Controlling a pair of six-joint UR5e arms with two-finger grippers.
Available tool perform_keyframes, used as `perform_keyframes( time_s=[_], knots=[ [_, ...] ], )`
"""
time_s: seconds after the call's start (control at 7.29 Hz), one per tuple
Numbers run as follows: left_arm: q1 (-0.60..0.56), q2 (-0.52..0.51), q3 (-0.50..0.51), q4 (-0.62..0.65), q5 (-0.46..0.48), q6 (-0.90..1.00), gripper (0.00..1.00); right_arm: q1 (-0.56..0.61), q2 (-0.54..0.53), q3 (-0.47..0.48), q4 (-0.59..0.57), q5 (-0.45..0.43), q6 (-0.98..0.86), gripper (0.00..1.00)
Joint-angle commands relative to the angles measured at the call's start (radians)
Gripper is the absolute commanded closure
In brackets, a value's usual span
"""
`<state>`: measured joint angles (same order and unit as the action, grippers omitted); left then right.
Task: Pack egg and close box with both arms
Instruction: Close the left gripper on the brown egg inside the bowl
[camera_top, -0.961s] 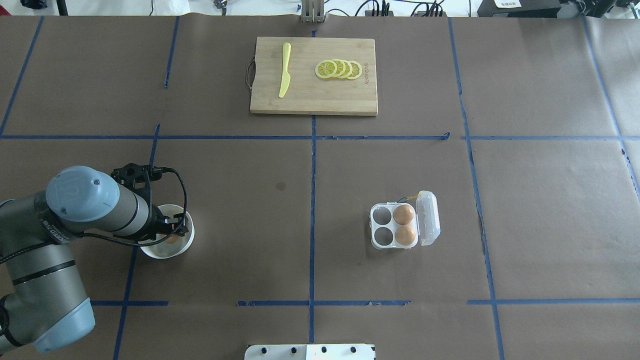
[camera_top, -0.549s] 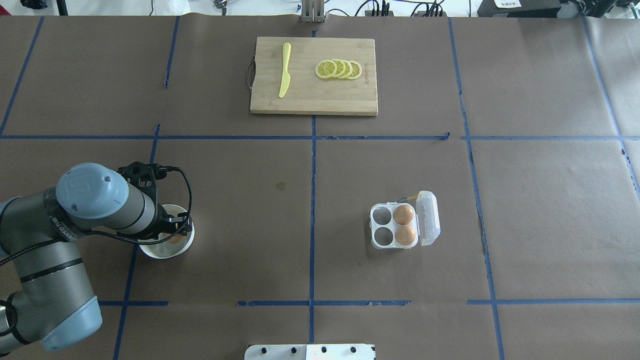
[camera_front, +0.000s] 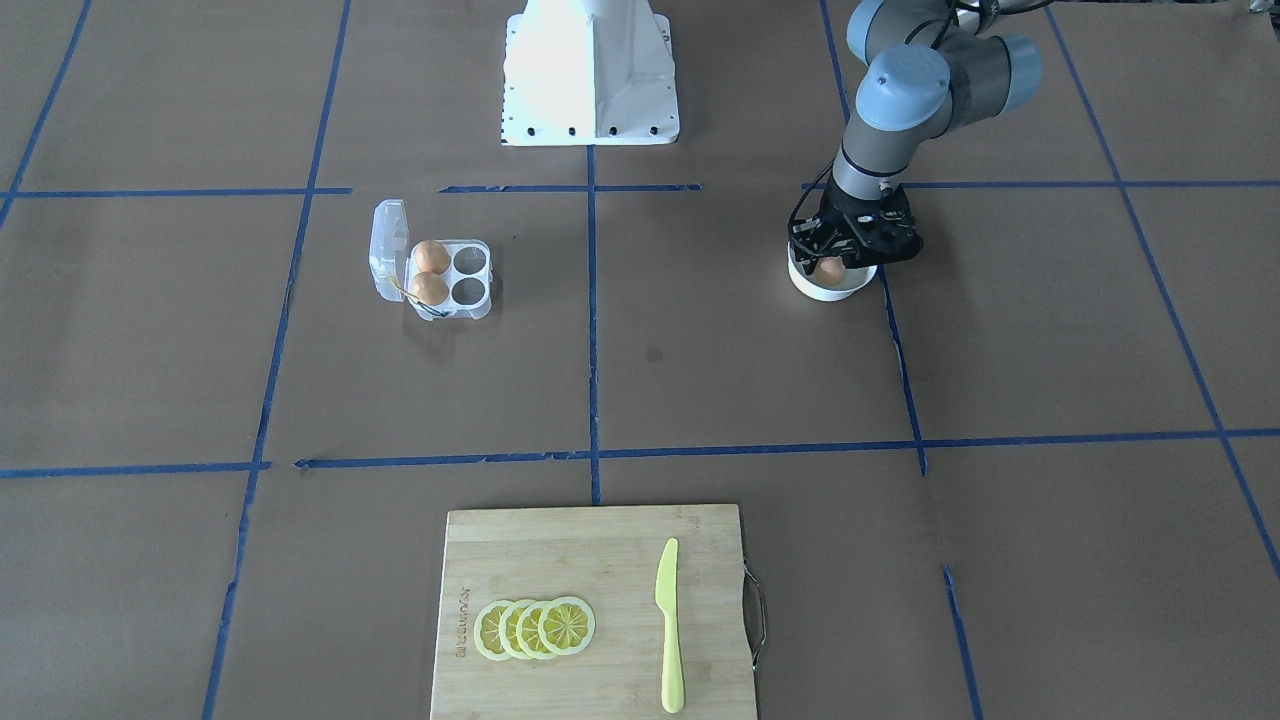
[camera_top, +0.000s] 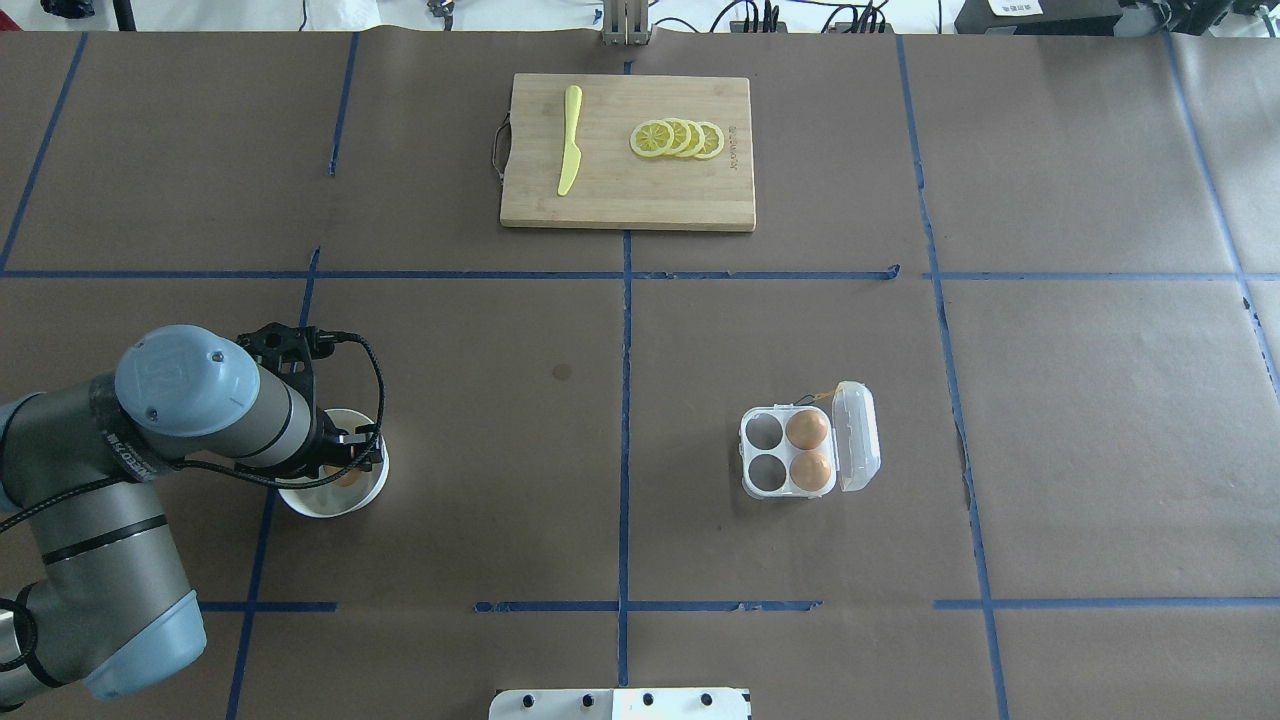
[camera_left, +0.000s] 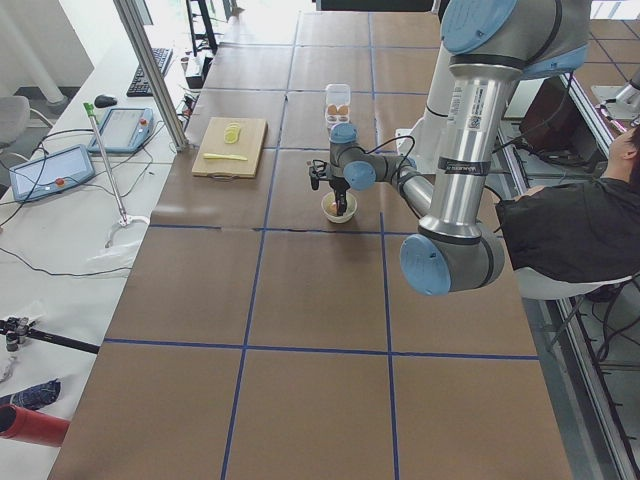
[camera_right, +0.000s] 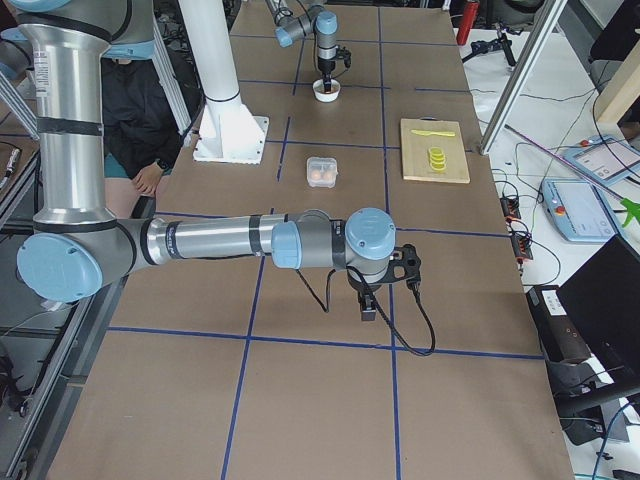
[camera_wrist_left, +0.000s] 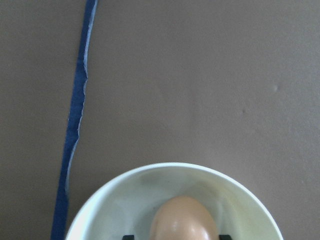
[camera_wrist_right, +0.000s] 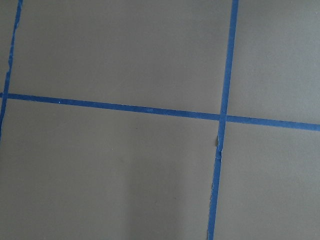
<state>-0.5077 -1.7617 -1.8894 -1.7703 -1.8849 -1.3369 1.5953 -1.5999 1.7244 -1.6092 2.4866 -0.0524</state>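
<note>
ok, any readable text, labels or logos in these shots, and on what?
Nothing can be quoted.
cutting board: engraved mark along the edge beside the lemon slices, too small to read.
left arm: white print on a dark band, blurred.
joint cap: raised mark, illegible.
box, bowl, knife: no marking seen.

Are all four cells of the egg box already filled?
No, only two cells of the box hold eggs; the other two are empty.
</note>
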Motion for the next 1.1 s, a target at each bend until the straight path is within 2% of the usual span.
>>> perform_keyframes(
  time_s=[0.0,0.14,0.41,0.55,0.82,0.96],
  knots=[
    [-0.003,0.002,-0.003,0.000,0.027,0.001,0.93,0.000,0.000,0.003,0.000,0.000,0.000,0.00],
    [-0.009,0.002,-0.013,0.000,0.056,-0.001,1.00,0.000,0.000,0.004,0.000,0.002,0.000,0.00],
    [-0.020,0.016,-0.069,0.003,0.056,-0.004,1.00,0.000,0.002,0.001,0.000,0.000,0.000,0.00],
    [-0.020,0.052,-0.130,0.018,0.056,-0.005,1.00,0.000,0.002,0.000,0.000,0.000,0.000,0.00],
    [-0.017,0.057,-0.230,0.162,0.058,-0.005,1.00,0.000,0.002,-0.002,0.000,0.000,0.000,0.00],
    [-0.018,0.053,-0.272,0.193,0.058,-0.005,1.00,0.000,0.002,0.000,0.000,0.002,0.000,0.00]
  ],
)
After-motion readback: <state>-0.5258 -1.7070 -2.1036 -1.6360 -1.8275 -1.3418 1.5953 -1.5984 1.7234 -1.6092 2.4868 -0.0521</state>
